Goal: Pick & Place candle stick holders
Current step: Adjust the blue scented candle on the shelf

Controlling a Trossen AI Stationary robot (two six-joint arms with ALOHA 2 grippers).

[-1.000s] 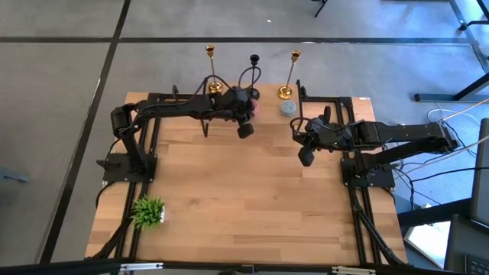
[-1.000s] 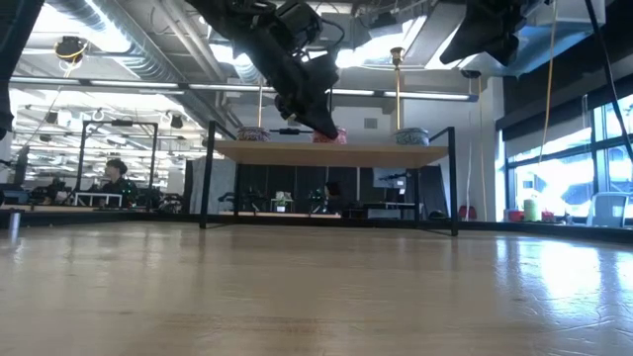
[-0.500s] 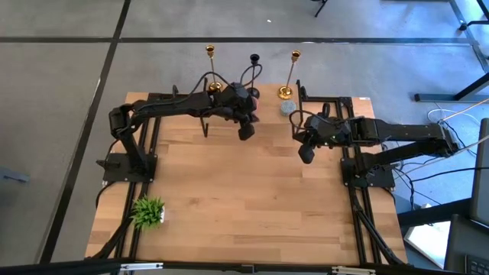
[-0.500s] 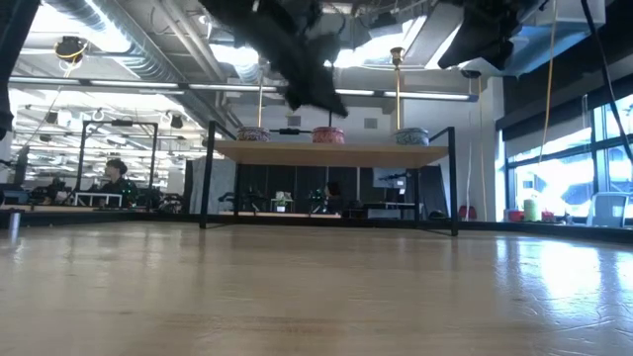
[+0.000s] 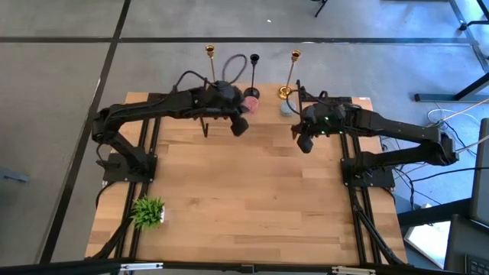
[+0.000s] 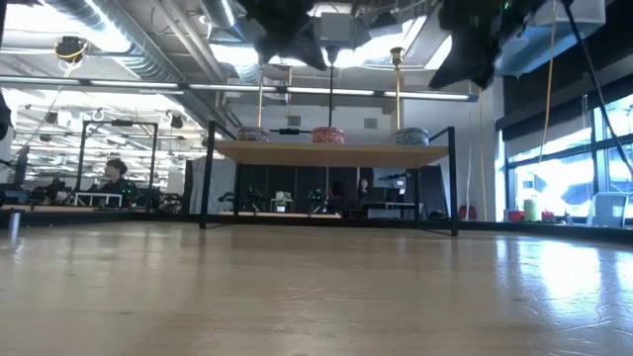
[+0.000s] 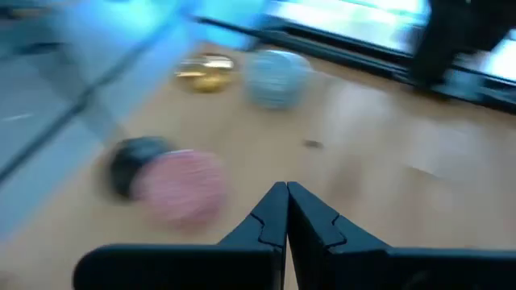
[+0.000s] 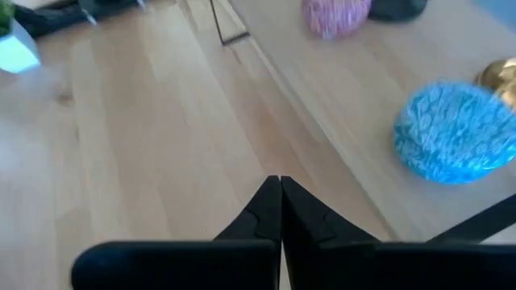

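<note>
Three candle stick holders stand in a row along the far edge of the table (image 5: 252, 214) in the high view: a gold one (image 5: 210, 53), a black one (image 5: 254, 59) and a second gold one (image 5: 295, 56). I take the black one as my landmark. The left gripper (image 5: 238, 126) hangs just on the near side of it, over the wood, and the right gripper (image 5: 303, 143) hangs off toward the second gold holder, also nearer me. Neither holds anything. A small green plant (image 5: 149, 211) sits well apart, at the near corner.

From the low view I see a raised shelf (image 6: 331, 150) carrying a pink round thing (image 6: 328, 134), with a stem rising at each side of it — both arms are dark shapes up above, too cropped to judge.

Through the left wrist view, my left fingers (image 7: 266, 221) are pressed together, with the pink round thing (image 7: 184, 184) and the black base (image 7: 133, 157) ahead, blurred.

Through the right wrist view, the right fingers (image 8: 262, 211) are likewise pressed together; a blue round thing (image 8: 455, 133) lies ahead with a sliver of gold base (image 8: 501, 76) beside it.

I judge this as the left gripper drawing back, empty — the holders already stand in place. Next I need to move the right gripper to the blue round thing, and leave the tall holders standing.
</note>
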